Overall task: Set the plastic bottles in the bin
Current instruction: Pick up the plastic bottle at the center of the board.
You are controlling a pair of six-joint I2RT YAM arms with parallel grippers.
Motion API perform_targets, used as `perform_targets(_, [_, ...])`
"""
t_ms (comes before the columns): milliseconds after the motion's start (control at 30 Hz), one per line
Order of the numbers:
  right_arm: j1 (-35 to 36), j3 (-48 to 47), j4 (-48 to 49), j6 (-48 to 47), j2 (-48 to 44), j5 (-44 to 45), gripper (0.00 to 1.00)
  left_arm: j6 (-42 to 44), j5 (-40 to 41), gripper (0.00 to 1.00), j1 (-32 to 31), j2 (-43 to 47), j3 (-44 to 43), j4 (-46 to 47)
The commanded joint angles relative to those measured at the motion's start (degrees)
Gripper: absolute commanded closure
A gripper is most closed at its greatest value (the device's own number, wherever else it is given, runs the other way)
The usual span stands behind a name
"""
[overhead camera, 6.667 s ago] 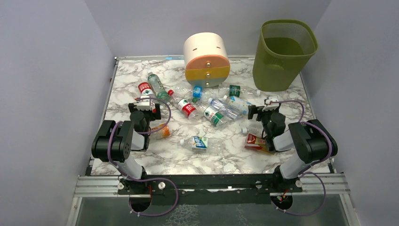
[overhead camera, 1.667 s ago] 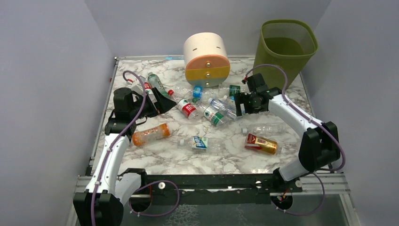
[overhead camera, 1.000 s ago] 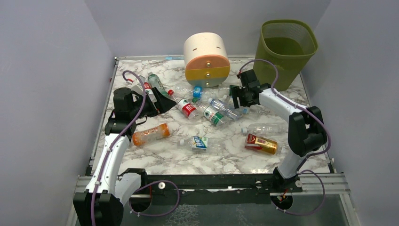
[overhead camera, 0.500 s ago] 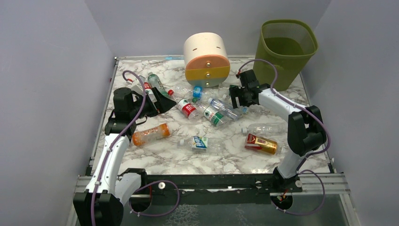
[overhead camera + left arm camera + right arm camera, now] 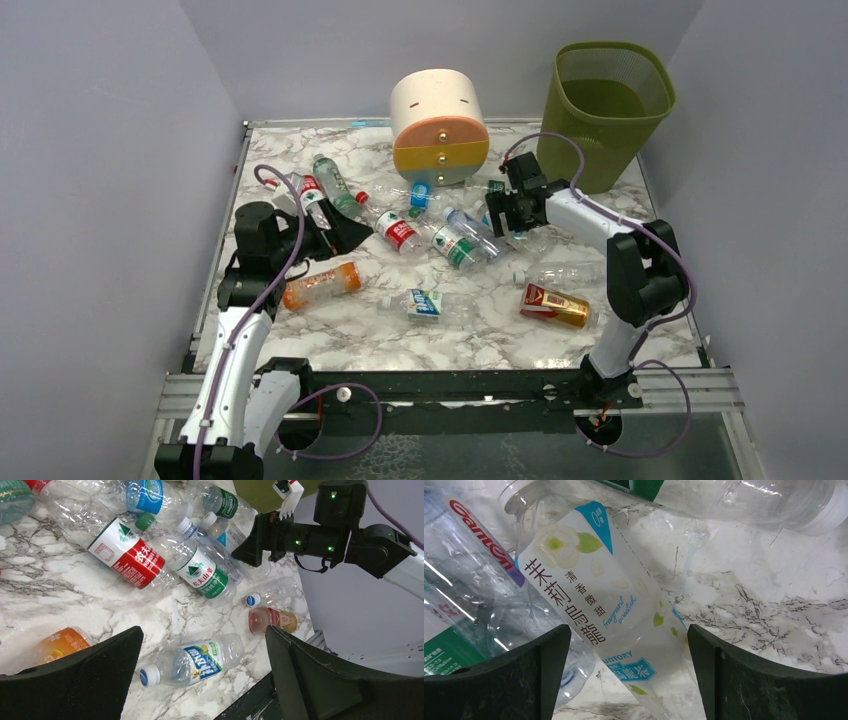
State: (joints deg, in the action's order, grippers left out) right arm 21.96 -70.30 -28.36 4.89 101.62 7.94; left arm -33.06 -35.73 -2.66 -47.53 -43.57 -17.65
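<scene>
Several plastic bottles lie in the middle of the marble table. Among them are a red-label one, a green-label one, an orange-label one and a blue-label one. The olive mesh bin stands at the back right, with no bottle visible inside. My right gripper is open, low over the pile. Its fingers straddle a clear bottle with a white jasmine label. My left gripper is open with nothing between its fingers, beside the left bottles.
A cream, orange and yellow round drawer unit stands at the back centre. A clear bottle and a red-and-gold bottle lie at the near right. A green bottle and a red-label bottle lie behind the left gripper. Grey walls close in both sides.
The right gripper has opened wider and sunk a little toward the near left, onto the pile. The left arm has drawn back slightly toward the near edge.
</scene>
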Motion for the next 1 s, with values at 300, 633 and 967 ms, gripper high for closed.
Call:
perform_targets(300, [1.64, 0.25, -2.28, 0.39, 2.15, 1.96, 0.14, -1.68, -0.84, 0.01, -0.07, 4.47, 6.83, -1.7])
perform_targets(633, [3.17, 0.96, -4.03, 0.3, -0.18, 2.93, 0.34, -1.04, -0.49, 0.01, -0.07, 3.37, 6.84, -0.86])
perform_targets(967, [3.53, -0.93, -5.91, 0.17, -5.89, 0.5, 0.52, -0.98, -0.22, 0.01, -0.08, 2.73, 6.14, -0.43])
